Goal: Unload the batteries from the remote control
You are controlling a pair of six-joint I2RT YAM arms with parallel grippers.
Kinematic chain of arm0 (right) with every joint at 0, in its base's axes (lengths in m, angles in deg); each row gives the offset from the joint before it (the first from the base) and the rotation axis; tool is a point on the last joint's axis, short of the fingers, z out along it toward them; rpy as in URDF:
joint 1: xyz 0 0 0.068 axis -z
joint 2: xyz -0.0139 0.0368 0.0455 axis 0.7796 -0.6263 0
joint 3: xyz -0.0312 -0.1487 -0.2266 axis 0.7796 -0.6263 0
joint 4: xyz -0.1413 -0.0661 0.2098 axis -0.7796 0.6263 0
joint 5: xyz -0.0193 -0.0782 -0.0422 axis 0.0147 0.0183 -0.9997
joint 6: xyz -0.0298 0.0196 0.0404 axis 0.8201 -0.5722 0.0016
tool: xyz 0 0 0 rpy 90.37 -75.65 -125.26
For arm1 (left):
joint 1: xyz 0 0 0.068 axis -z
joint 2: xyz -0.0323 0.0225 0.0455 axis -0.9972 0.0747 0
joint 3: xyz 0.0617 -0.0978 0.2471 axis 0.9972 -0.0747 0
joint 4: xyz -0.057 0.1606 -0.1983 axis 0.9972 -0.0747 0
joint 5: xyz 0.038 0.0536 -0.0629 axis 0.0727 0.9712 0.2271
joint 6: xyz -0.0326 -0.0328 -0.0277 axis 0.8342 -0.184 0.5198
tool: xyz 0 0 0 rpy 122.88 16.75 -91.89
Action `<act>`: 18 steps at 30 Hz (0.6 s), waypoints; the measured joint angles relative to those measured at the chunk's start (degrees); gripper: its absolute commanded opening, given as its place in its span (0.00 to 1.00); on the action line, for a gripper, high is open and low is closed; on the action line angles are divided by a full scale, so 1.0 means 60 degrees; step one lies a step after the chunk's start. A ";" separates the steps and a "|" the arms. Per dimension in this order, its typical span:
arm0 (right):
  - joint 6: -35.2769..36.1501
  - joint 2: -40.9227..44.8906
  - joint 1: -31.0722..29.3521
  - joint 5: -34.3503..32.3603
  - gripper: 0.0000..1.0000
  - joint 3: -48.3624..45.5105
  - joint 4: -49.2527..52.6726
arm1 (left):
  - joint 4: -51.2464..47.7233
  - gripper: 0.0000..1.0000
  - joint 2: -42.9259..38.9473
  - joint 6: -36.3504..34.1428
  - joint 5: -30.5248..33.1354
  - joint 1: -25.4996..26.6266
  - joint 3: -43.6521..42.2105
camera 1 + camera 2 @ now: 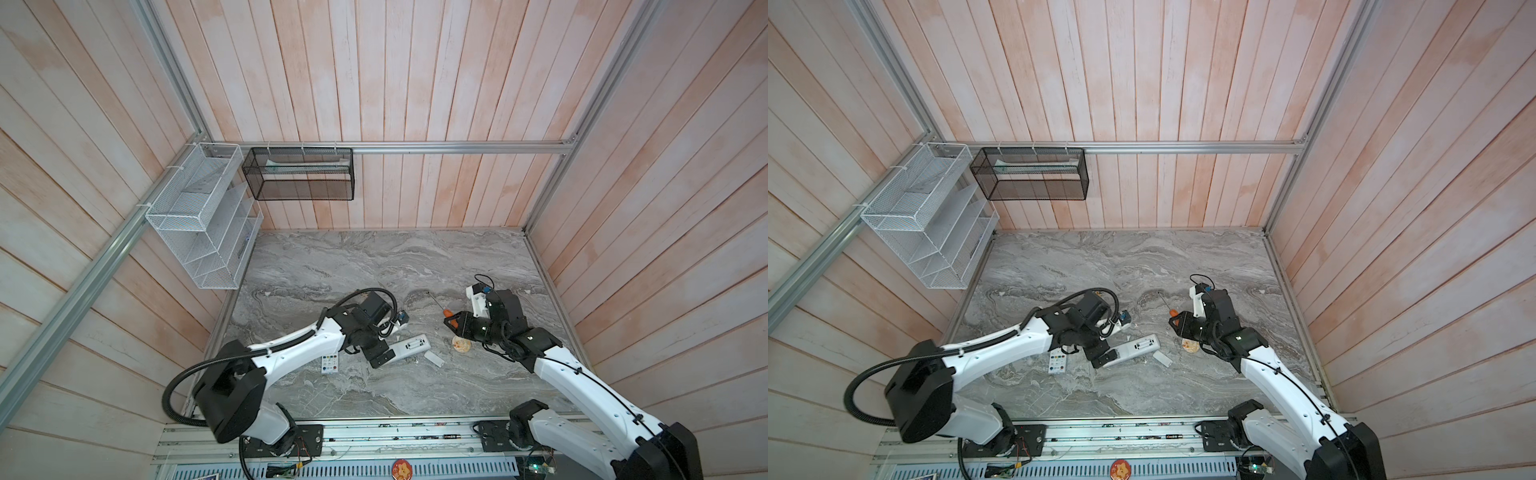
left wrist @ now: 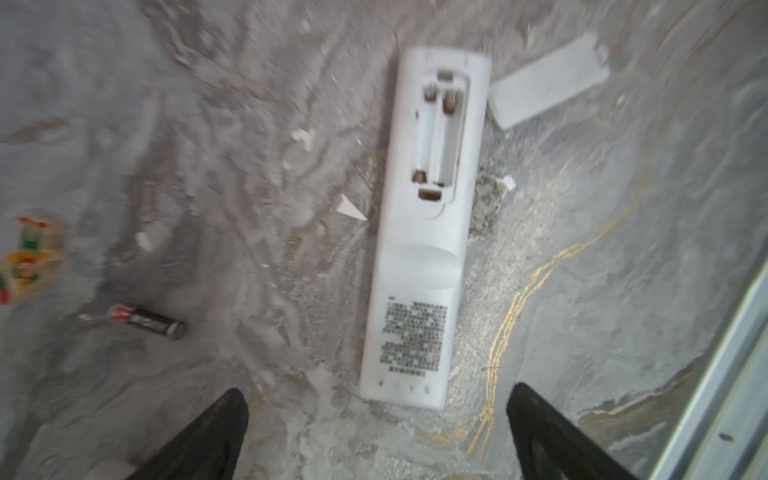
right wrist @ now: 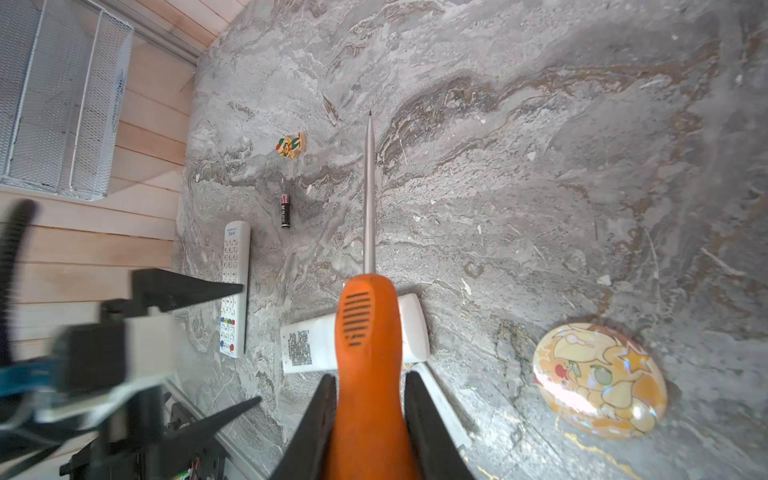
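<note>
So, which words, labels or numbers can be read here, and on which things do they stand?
Nothing can be read with certainty.
Open remote control, back label: print too small.
Battery: white lettering, blurred.
Second remote, keys: marks too small.

screwdriver handle (image 3: pixel 370 353) hides the white remote's (image 3: pixel 309 345) middle (right wrist view).

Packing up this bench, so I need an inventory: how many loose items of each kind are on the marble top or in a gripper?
Remotes: 2, the open-backed remote and the keypad remote
Battery: 1
Battery cover: 1
Screwdriver, in the right gripper: 1
Round badge: 1
Small coloured figure: 1
Total: 7
</note>
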 measured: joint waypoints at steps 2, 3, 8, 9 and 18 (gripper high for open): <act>0.0146 -0.0135 0.0029 0.0087 0.00 0.0171 0.0000 | 0.0408 1.00 -0.1096 0.0441 -0.0321 -0.0743 0.0022; 0.0222 -0.0197 0.0036 0.0149 0.00 0.0262 -0.0007 | 0.0667 1.00 -0.1614 0.0718 -0.0466 -0.1188 0.0029; 0.0401 -0.0433 0.0055 0.0492 0.00 0.0455 -0.0226 | 0.1847 1.00 -0.3362 0.2721 -0.0922 -0.3730 0.0033; 0.0423 -0.0525 0.0055 0.0594 0.00 0.0455 -0.0277 | 0.1945 1.00 -0.3417 0.3111 -0.0951 -0.4156 0.0047; 0.0765 -0.1504 0.0055 0.1767 0.00 0.0801 -0.0474 | 0.0958 0.99 -0.1537 0.5533 -0.1118 -0.5701 0.0087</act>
